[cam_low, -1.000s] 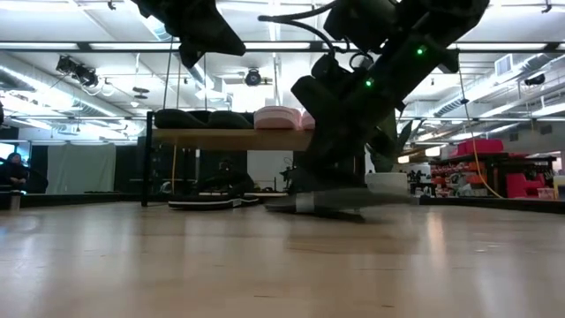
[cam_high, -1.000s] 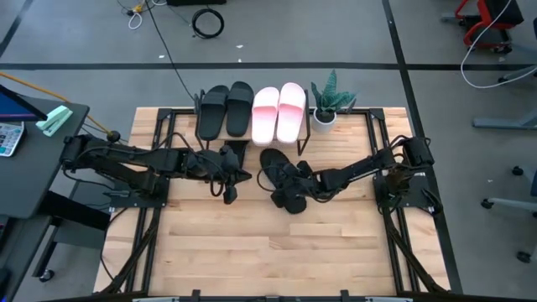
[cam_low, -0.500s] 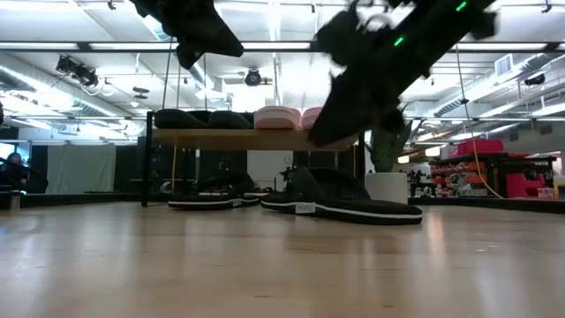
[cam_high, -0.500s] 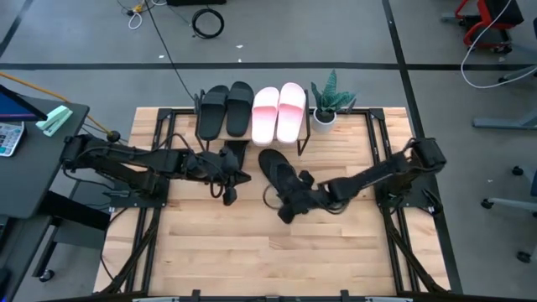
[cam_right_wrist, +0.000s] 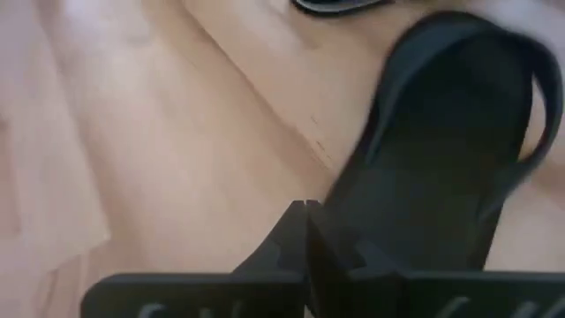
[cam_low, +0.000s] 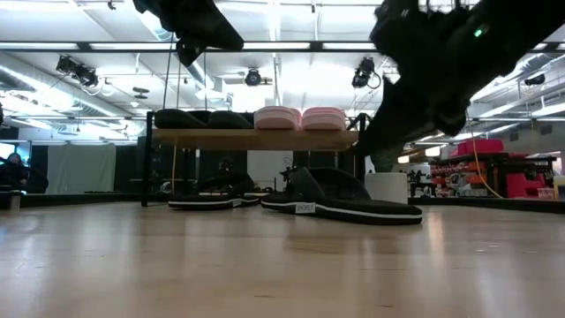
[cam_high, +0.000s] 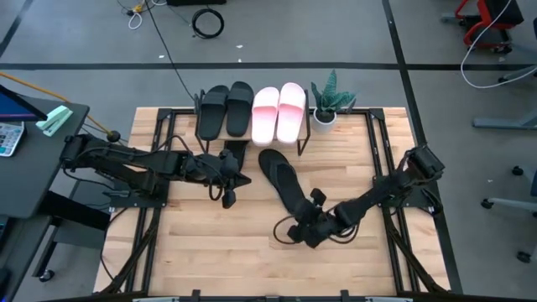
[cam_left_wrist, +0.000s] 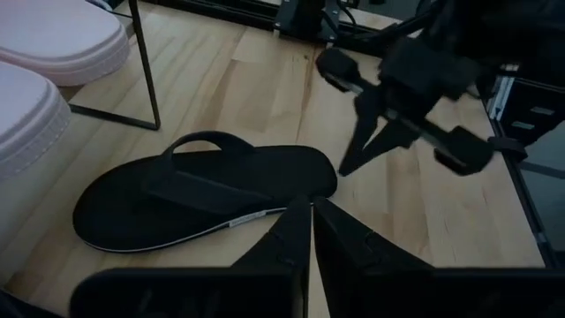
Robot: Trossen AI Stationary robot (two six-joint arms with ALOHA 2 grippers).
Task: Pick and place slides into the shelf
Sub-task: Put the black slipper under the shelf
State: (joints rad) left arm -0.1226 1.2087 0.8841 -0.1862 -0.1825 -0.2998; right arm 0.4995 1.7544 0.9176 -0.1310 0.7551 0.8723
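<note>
Black thin flat slide (cam_high: 283,179) lies sole-down on tabletop, strap arched; right pincer (cam_high: 295,234) together, empty.

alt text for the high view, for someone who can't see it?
Seen from above: a thin black slide lies on the wooden table in front of the shelf, which carries two black slides and two pink slides. Right gripper is shut beside its near end; left gripper shut, holding nothing.
</note>
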